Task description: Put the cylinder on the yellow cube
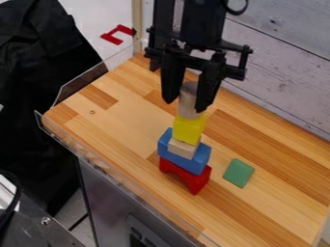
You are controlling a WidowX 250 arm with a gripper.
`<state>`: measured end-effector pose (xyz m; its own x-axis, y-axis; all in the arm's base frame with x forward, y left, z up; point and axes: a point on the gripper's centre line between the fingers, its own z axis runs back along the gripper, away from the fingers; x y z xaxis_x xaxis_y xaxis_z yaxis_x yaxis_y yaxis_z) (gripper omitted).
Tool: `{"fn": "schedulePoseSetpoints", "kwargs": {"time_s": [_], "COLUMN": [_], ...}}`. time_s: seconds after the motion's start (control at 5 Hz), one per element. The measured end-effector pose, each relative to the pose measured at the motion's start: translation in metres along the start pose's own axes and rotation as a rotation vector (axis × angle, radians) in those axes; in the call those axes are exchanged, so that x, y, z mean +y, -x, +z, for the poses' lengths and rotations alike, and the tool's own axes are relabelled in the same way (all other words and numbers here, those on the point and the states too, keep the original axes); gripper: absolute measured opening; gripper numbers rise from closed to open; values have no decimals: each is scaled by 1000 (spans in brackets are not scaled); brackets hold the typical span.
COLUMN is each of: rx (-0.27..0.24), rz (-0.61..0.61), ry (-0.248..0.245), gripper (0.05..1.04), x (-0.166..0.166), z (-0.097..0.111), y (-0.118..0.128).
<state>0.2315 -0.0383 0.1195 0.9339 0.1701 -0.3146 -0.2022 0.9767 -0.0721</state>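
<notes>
Evidently, the final placement is under way, with release as the likely next step. The cylinder [188,107] is seen upright on the upper face of the yellow cube [189,128], at the top of a narrow stack. It is held between the fingers of the black gripper [186,102], which are set about as far apart as it is wide; how firmly it is pinched is hard to judge, since its side is partly covered by one finger. The yellow cube is carried by a small wooden block [184,148], which is seated in the notch of a blue block [184,157]. The whole is borne by a red arch [185,176] standing on the worktop [124,126]. Beside the stack, a green block [239,172] is laid flat.

The principal risk is lateral. If the fingers are parted unevenly, the cylinder may be dragged by one of them and tipped off the cube. Should the gripper be withdrawn at a slant, the pale top could be caught and the column toppled. If the cylinder is pressed down off-centre, the yellow cube may be tilted on its smaller support; a straight, slow lift is called for.
</notes>
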Motion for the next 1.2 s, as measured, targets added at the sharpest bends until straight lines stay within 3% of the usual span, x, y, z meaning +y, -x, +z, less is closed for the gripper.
{"fn": "schedulePoseSetpoints", "kwargs": {"time_s": [0.4,0.6,0.8,1.0,1.2], "rx": [3,20,21,-12,-108], "rz": [18,22,59,72,89], "ry": [7,-3,10,10,24], "gripper": [522,832,1014,1007,1000], "x": [8,11,15,16,20], "z": [-3,-7,-5,9,45], "y": [-7,-8,-9,-8,-11]}}
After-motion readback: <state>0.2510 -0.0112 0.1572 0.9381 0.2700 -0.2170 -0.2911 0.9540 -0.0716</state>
